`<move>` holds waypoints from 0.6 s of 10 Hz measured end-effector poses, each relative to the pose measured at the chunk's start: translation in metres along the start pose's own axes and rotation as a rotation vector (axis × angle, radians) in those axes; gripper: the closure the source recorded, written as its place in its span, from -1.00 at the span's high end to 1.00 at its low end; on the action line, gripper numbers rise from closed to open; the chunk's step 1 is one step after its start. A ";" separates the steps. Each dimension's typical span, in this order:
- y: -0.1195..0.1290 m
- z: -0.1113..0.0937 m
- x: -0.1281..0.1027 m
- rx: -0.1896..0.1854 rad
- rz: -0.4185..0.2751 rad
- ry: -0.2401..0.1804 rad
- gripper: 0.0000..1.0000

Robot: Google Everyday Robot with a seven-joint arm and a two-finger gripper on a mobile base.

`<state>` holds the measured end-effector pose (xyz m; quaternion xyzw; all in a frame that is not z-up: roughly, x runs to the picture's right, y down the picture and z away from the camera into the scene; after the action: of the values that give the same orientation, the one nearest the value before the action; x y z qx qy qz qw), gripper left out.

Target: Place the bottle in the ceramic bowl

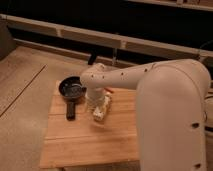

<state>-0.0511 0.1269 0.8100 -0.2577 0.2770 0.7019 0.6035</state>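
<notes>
The bottle (102, 109) is seen lying on the table (80, 145), long axis from 1 to 7 o'clock, just beside the wide-spread gripper (93, 105) at its 3 o'clock, while the bowl (69, 90) is found at the gripper's 10 o'clock.

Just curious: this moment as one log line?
gripper: down at bottle | bottle: lying on wooden board | ceramic bowl: no bottle yet

Reaches in from right w/ bulky white arm (131, 76), forearm approx. level, wrist bent down. Points gripper (94, 103) straight down, low, left of ctr in camera view. Holds jaws wide apart.
</notes>
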 end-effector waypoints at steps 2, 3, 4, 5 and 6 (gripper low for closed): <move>0.000 0.009 -0.014 0.018 0.000 0.006 0.30; 0.001 0.013 -0.020 0.020 -0.003 0.008 0.30; 0.003 0.018 -0.025 0.014 -0.002 0.015 0.30; 0.005 0.025 -0.029 0.009 -0.002 0.027 0.30; 0.005 0.033 -0.032 0.006 0.001 0.043 0.30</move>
<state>-0.0521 0.1271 0.8561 -0.2709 0.2921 0.6958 0.5976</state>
